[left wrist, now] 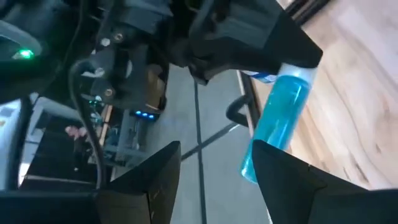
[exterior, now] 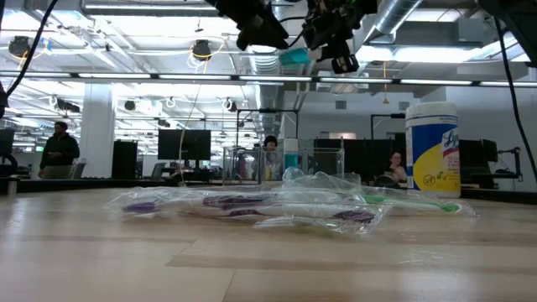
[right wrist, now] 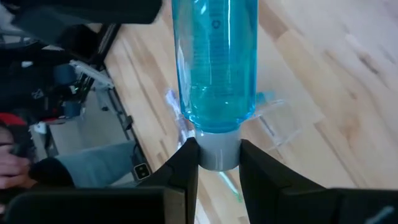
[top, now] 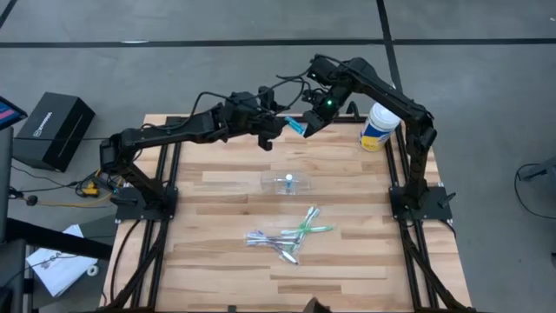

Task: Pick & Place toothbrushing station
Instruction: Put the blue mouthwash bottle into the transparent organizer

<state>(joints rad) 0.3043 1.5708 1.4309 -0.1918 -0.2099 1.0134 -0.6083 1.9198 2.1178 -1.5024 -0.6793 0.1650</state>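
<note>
Pinching blue tube (right wrist: 214, 68) cap, right pincer (right wrist: 217, 155), left pincer (left wrist: 214, 177) spread, clear box upright

A small translucent blue tube with a white cap (right wrist: 214, 74) hangs in the air above the table's far edge, clamped at its cap. A clear plastic box stands mid-table; thin green and purple-white toothbrushes (top: 287, 235) lie loosely heaped nearer the front

I see bare table (top: 217, 261) from six to nine o'clock. The toothbrushes (top: 287, 236) block the centre, the clear box (top: 288, 183) just beyond, and the canister (top: 380, 127) stands at two o'clock.
</note>
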